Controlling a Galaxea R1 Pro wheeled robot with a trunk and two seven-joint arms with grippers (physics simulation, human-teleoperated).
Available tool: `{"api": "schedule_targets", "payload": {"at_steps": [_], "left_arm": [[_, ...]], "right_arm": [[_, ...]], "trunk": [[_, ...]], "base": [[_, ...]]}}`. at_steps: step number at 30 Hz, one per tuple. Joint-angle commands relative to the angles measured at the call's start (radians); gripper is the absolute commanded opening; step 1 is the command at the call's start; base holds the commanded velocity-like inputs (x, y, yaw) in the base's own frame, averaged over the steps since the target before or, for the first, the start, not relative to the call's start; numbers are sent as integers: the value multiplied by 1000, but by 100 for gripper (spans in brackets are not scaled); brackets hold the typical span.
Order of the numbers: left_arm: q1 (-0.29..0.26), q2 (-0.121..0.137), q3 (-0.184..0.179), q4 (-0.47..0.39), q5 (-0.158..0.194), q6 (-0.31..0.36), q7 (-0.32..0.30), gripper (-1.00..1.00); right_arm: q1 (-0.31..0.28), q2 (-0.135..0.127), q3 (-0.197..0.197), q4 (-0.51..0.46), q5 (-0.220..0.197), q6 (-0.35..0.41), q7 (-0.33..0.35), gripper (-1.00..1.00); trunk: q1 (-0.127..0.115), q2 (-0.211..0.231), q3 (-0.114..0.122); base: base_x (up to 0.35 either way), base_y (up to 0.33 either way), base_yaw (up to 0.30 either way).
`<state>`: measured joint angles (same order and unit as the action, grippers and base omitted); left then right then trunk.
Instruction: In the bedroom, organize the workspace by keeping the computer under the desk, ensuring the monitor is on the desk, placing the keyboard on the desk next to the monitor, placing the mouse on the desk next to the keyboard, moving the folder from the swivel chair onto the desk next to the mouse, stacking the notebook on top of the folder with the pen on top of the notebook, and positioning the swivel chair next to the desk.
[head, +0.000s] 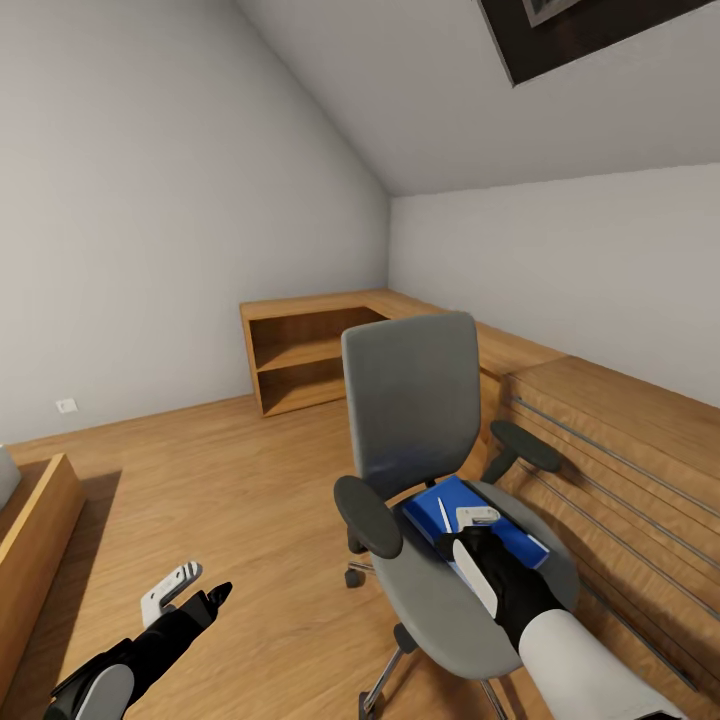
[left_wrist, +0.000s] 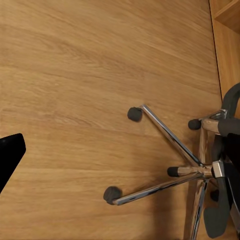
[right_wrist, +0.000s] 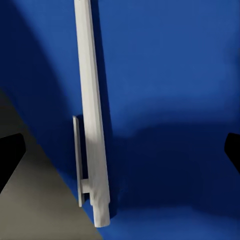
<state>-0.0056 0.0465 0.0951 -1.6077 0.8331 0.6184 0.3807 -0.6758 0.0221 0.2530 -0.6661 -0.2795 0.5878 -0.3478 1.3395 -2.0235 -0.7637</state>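
The right gripper, jaws apart, hovers over the thin white pen lying on the flat blue folder on the grey padded swivel chair, apparently poised to pinch it.

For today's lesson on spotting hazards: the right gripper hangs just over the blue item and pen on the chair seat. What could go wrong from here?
1. The pen lies loose on the blue folder; lifting or tilting the folder could roll it off.
2. The swivel chair stands on casters; a push from the right gripper may move it.
3. The open gripper might close on the pen alone, or miss it.
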Motion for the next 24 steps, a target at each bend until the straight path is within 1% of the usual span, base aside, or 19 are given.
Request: {"api": "schedule_targets", "payload": {"at_steps": [1,3,9,24], "left_arm": [[-1,0,0,-1,11,3,9,100],[-1,0,0,-1,11,3,9,100],[-1,0,-1,-1,11,3,9,100],[-1,0,-1,-1,11,3,9,100]], "right_arm": [[-1,-1,5,-1,-11,3,-10,100],[-1,-1,5,-1,-10,3,-10,100],[-1,-1,5,-1,-10,3,-10,100],[-1,-2,5,-1,-10,3,-10,100]], "trunk": [[0,0,-1],[0,0,-1],[23,-42,-20],[23,-42,-20]], "base": [[0,0,0],[0,0,0],[0,0,0],[0,0,0]]}}
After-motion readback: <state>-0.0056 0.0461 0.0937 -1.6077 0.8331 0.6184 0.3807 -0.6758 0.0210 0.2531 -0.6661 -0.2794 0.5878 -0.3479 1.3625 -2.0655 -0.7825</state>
